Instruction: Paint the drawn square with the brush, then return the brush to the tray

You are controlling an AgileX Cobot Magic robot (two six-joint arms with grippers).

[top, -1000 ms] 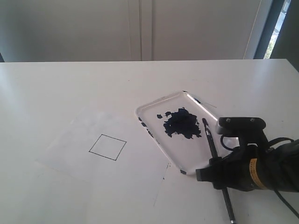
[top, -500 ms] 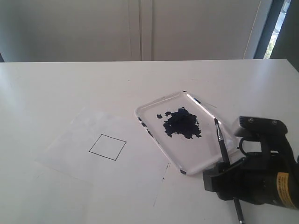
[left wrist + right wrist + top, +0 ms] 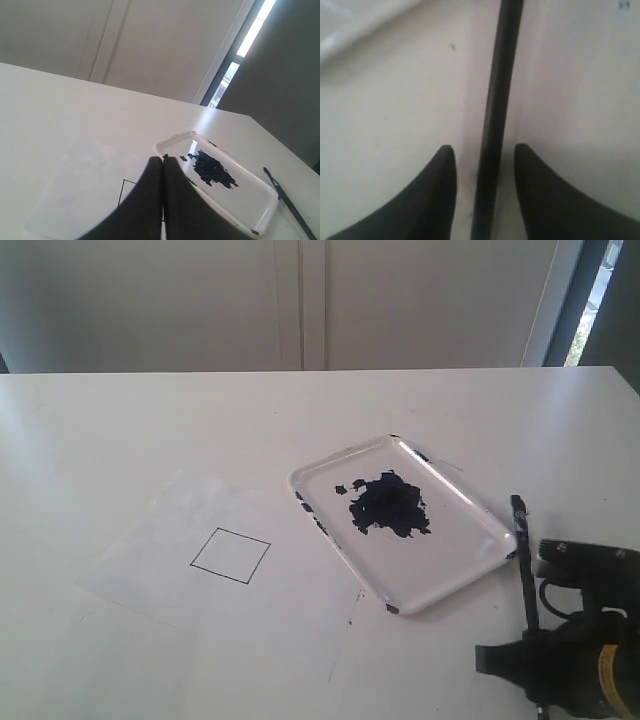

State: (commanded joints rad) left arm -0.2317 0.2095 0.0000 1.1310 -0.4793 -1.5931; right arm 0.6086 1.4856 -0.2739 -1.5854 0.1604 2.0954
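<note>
Black brush (image 3: 495,100) runs between right claw (image 3: 484,147) tips; exterior hides this.

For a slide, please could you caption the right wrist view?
Open right hand straddling the paintbrush handle over the white table.

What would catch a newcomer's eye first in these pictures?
The dark blue paint blotch in the white tray, right of the table's middle, stands out most. Left of it in the exterior view, the drawn square on its paper sheet is blank. Right of the tray the brush lies on the table, the right claw open astride its handle.
</note>
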